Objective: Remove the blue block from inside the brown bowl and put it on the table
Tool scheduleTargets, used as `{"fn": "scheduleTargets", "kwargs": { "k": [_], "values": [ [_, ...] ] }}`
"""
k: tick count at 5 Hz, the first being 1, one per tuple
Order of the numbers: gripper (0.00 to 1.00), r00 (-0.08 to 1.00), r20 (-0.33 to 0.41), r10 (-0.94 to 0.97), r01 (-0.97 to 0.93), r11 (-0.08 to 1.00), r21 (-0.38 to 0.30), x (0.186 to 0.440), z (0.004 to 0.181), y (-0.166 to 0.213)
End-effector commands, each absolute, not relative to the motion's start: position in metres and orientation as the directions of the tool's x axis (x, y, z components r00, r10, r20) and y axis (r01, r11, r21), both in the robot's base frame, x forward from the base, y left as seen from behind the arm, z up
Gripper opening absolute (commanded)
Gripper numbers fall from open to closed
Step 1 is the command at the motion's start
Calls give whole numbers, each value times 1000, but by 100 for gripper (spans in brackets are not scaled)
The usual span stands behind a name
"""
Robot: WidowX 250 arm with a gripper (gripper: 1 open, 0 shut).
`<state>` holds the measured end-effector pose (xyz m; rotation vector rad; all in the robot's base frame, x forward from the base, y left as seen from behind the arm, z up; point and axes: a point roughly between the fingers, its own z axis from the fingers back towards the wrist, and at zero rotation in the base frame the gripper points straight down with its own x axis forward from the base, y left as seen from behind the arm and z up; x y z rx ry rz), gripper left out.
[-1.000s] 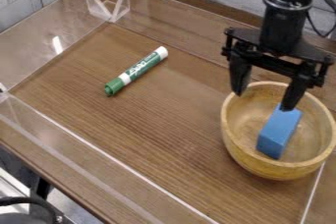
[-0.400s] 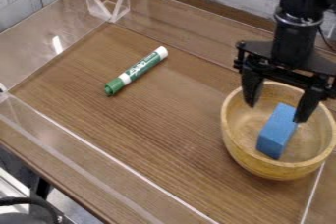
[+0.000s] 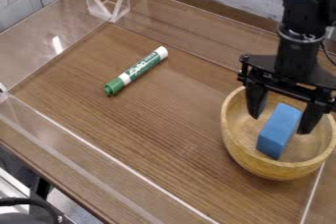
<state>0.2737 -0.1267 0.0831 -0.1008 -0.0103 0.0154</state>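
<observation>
The blue block lies tilted inside the brown bowl at the right of the table. My gripper points straight down over the bowl, open, with one black finger on each side of the block's upper end. The fingertips reach down inside the bowl's rim. I cannot tell whether they touch the block.
A green-and-white marker lies on the tabletop left of centre. Low clear acrylic walls edge the table, with the right front corner close to the bowl.
The gripper has shifted slightly right and lower. It has stayed open. Block, bowl and marker have not moved.
</observation>
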Motion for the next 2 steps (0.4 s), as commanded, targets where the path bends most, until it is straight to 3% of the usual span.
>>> {"fn": "scheduleTargets", "kwargs": {
  "k": [1,2],
  "values": [
    [100,998,57,11,-4,992,-125,280,89,-133],
    [100,997,76,9,1,991,-133,284,84,-136]
  ]
}}
